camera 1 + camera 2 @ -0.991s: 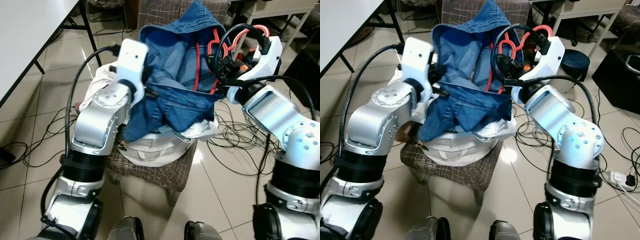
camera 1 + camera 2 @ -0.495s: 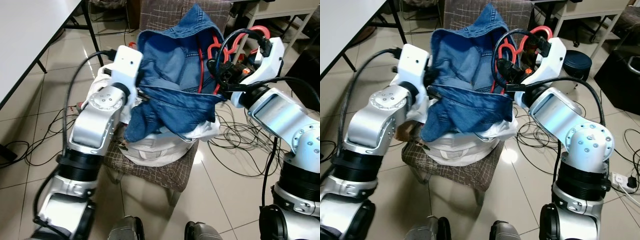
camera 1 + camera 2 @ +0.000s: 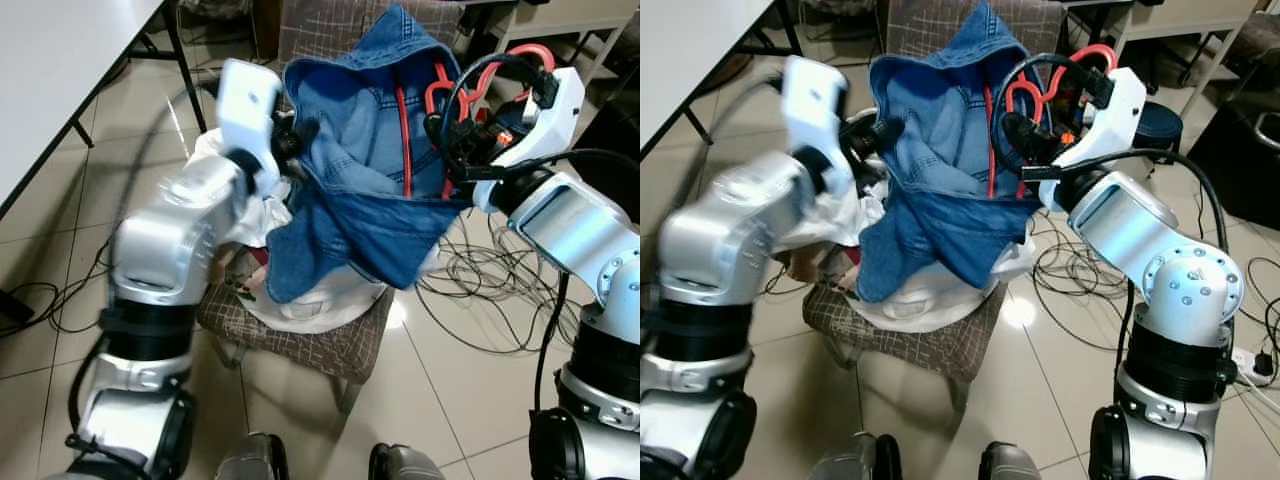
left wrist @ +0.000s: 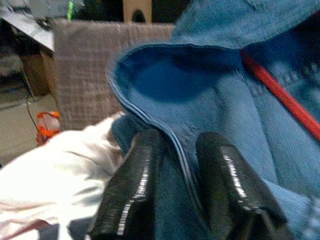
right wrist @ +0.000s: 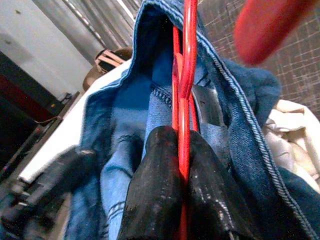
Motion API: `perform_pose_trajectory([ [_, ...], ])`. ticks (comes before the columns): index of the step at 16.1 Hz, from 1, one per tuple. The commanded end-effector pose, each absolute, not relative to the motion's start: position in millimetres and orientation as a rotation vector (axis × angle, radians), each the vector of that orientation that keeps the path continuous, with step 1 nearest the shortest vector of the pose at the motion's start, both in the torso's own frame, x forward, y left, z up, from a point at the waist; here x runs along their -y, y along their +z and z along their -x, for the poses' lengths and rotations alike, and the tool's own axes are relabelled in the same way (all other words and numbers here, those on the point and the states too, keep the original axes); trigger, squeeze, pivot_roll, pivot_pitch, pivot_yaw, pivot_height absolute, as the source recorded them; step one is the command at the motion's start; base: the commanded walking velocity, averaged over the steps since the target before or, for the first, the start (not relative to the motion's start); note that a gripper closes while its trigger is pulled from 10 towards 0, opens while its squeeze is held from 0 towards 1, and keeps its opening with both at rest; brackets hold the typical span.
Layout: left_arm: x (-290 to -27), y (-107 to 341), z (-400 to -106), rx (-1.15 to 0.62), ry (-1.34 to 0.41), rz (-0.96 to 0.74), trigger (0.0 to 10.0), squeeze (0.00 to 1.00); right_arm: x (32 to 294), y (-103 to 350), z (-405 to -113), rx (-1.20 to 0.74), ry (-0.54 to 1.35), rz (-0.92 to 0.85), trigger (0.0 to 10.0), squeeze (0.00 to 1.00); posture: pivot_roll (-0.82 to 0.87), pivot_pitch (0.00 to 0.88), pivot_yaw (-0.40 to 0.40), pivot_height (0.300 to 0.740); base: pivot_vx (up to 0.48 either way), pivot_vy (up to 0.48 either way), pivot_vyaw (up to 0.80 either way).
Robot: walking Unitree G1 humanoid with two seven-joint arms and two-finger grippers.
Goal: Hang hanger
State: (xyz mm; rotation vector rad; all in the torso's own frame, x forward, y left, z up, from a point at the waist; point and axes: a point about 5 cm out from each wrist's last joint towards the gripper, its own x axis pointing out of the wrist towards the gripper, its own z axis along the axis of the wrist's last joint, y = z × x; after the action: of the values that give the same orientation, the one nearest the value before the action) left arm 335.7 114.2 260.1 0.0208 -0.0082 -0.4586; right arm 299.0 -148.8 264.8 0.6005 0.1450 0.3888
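A blue denim garment (image 3: 365, 180) hangs draped over a red hanger (image 3: 403, 140), held up above a chair. My right gripper (image 5: 181, 182) is shut on the red hanger (image 5: 186, 60) wire, at the garment's right side by the hook (image 3: 505, 62). My left gripper (image 4: 175, 170) is open, with the garment's hemmed edge (image 4: 150, 125) loose between its two fingers, at the garment's upper left (image 3: 290, 130). The lower part of the denim droops onto white cloth.
A brown checked chair (image 3: 330, 345) stands before me, piled with white cloth (image 3: 330, 300). A white table (image 3: 60, 70) is at the left. Cables (image 3: 480, 290) lie on the tiled floor to the right, and a dark round stool (image 3: 1155, 125) behind.
My left arm has risen and swung up at the denim edge, blurred in motion. The garment now hangs more open and longer. The right gripper has shifted the hanger slightly.
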Motion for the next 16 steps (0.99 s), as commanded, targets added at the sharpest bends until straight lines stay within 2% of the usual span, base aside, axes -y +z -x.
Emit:
perform_pose_trajectory([
  [1, -117.0, 268.7, -335.2, 0.029, -0.448, -0.027, 10.0, 1.0, 148.6, 268.3, -298.7, -0.133, 0.404, -0.587, 10.0, 0.0, -0.11, 0.068, 0.016, 0.74, 0.0, 0.0, 0.0],
  [3, -132.9, 280.9, -339.1, 0.064, -0.366, 0.052, 10.0, 1.0, 149.4, 268.9, -299.8, -0.13, 0.404, -0.568, 10.0, 0.0, -0.1, 0.067, 0.014, 0.74, 0.0, 0.0, 0.0],
  [4, -141.4, 291.3, -338.1, 0.081, -0.369, 0.143, 10.0, 0.0, 152.2, 269.2, -300.9, -0.13, 0.392, -0.508, 10.0, 0.0, -0.11, 0.068, 0.014, 0.74, 0.0, 0.0, 0.0],
  [5, -143.6, 293.5, -337.6, 0.084, -0.373, 0.154, 10.0, 0.0, 152.7, 269.6, -301.0, -0.128, 0.39, -0.495, 10.0, 0.0, -0.11, 0.068, 0.014, 0.74, 0.0, 0.0, 0.0],
  [6, -161.1, 302.1, -338.4, 0.133, -0.292, 0.1, 10.0, 0.0, 151.5, 278.4, -298.2, -0.099, 0.441, -0.416, 10.0, 0.0, -0.1, 0.069, 0.013, 0.74, 0.0, 0.0, 0.0],
  [8, -184.1, 303.0, -339.4, 0.175, -0.165, -0.026, 10.0, 0.0, 150.6, 297.6, -287.5, -0.04, 0.524, -0.371, 10.0, 0.0, -0.1, 0.072, 0.007, 0.74, 0.0, 0.0, 0.0],
  [13, -184.6, 261.5, -319.5, 0.068, -0.166, -0.153, 10.0, 0.0, 155.3, 322.5, -263.5, 0.03, 0.622, -0.295, 10.0, 0.0, -0.11, 0.087, 0.012, 0.74, 0.0, 0.0, 0.0],
  [16, -184.3, 239.9, -304.0, 0.028, -0.143, -0.182, 10.0, 0.0, 153.0, 330.2, -253.6, 0.036, 0.696, -0.308, 10.0, 0.0, -0.11, 0.094, -0.005, 0.74, -0.322, 0.0, 0.0],
])
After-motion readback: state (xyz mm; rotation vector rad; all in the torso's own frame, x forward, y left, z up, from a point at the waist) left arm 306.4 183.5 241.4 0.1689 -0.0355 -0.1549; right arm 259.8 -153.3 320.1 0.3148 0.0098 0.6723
